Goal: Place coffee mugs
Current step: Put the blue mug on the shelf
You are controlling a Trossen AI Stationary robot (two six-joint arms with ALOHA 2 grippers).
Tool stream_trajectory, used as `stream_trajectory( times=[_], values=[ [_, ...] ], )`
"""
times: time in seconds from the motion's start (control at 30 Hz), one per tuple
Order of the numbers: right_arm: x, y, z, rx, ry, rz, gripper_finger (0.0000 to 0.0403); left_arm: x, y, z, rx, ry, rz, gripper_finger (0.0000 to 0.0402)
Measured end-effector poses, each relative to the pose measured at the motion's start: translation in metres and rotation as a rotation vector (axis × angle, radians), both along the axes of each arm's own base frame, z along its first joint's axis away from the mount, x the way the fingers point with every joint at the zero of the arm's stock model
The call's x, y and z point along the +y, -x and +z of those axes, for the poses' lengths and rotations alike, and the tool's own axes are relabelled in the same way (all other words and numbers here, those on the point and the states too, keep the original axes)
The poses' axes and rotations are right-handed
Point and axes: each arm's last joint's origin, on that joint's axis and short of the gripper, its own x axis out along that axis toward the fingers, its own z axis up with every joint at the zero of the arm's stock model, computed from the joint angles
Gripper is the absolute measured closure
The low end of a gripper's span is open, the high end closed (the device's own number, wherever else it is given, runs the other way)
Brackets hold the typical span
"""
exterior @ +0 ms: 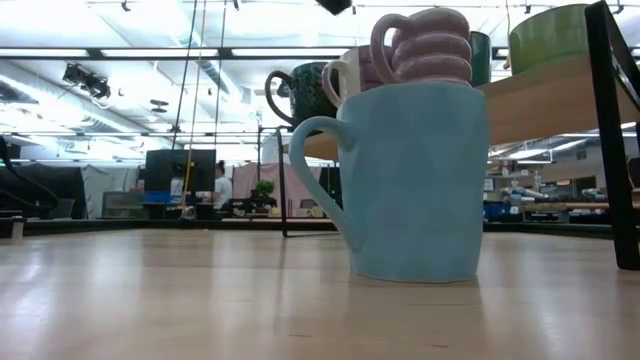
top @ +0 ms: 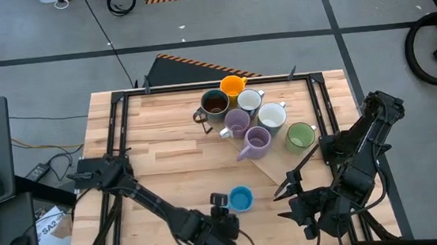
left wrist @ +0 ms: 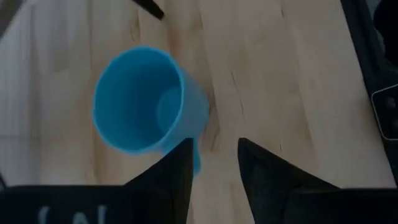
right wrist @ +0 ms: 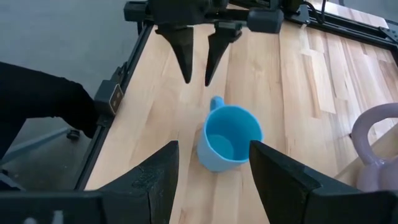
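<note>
- Low view: the light blue ceramic mug (exterior: pixel 415 180) fills the centre and hides most of the cluster behind it; only rims and handles show above it, among them a pale purple mug (exterior: pixel 432 48) and a green mug (exterior: pixel 553 38).
- High view: the blue mug stands upright, alone, at lower centre on the light wooden tabletop (top: pixel 166 155). Well apart, at upper centre, sit the orange mug (top: pixel 233 85), the dark brown mug (top: pixel 214 104), two white mugs (top: pixel 249 100) (top: pixel 272 116), two purple mugs and the green one.
- Left gripper (top: pixel 219 200): lower centre, fingers open and empty, tips pointing at the blue mug just beside its handle (left wrist: pixel 196 163); whether they touch it cannot be told. Arm stretched low across the tabletop from the left.
- Right gripper (top: pixel 290 193): lower right, fingers part open, empty, near the blue mug but apart from it. Arm folded at the right edge.
</note>
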Motion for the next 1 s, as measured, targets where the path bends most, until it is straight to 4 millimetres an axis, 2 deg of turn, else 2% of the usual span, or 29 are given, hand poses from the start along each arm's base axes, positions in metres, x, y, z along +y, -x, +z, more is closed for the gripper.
stream_trajectory(
  times=[0.17,0.47,0.6,0.7,0.87,1.0],
  values=[
    [0.001,0.001,0.000,0.000,0.000,0.004,0.0202,0.000,0.017,-0.017,-0.043,0.012,0.039,0.0285],
    [0.001,0.001,0.000,0.001,0.003,0.005,0.0202,0.025,0.067,-0.045,-0.252,0.150,0.202,0.0287],
    [0.001,0.001,0.000,0.001,0.005,0.006,0.0202,0.030,0.078,-0.067,-0.358,0.195,0.315,0.0282],
    [0.001,0.001,0.000,0.001,0.006,0.006,0.0202,0.030,0.079,-0.077,-0.423,0.277,0.343,0.0257],
    [0.001,0.001,0.000,0.000,0.003,0.006,0.0202,0.036,0.077,-0.087,-0.507,0.379,0.377,0.0187],
    [0.001,0.001,0.000,-0.001,0.000,0.005,0.0202,0.043,0.075,-0.092,-0.530,0.386,0.402,0.0141]
  ],
)
